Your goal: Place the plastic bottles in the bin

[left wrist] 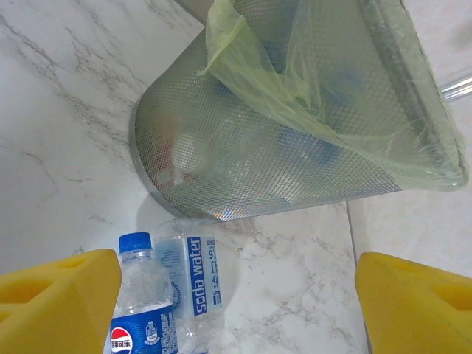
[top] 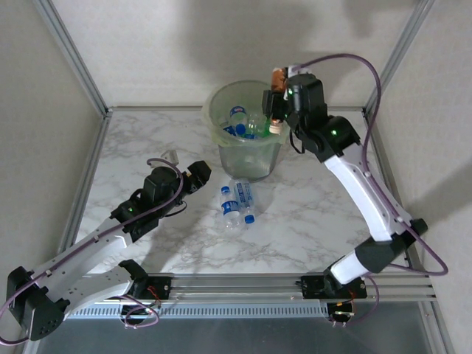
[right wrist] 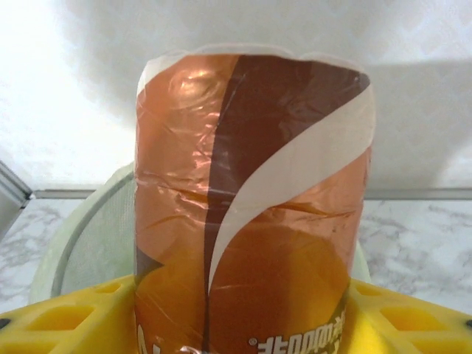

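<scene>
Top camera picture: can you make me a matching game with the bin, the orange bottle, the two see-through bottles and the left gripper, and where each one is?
Things
1. bin
2. orange bottle
3. clear bottles
4. left gripper

Places or states
A. lying on the table, just in front of the bin
B. held by the right gripper, up by the bin's rim
C. open, well above the table, left of the clear bottles
D. standing upright at the back of the table

Pairs: 1-D, 2-B, 3-A, 4-C

Orange-brown bottle [right wrist: 251,206] — bin [left wrist: 221,162] perhaps grey.
</scene>
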`<action>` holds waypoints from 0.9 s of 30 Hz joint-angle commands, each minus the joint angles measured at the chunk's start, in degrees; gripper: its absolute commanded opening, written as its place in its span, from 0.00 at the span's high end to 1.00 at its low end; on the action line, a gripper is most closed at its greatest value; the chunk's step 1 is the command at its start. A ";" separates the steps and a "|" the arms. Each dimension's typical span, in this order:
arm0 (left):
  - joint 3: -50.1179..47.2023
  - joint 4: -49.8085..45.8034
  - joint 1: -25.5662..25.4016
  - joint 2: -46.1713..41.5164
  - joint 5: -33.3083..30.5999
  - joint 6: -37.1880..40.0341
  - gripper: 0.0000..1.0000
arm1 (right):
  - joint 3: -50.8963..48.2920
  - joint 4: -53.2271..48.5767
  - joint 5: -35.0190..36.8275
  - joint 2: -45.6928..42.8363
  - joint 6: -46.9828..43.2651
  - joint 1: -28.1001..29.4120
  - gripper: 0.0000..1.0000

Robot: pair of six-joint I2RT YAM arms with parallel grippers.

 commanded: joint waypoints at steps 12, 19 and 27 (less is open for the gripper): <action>0.62 -0.79 0.63 0.25 -0.99 -0.44 0.18 | 9.29 -2.37 4.18 13.85 -6.66 -4.40 0.32; 0.26 -0.62 0.63 0.56 -0.78 -0.65 0.18 | 10.56 -2.81 3.57 14.00 -5.62 -4.42 0.18; -0.68 0.32 0.63 1.18 0.56 -1.55 0.18 | 8.09 -2.35 -0.13 7.43 -2.71 -3.30 0.22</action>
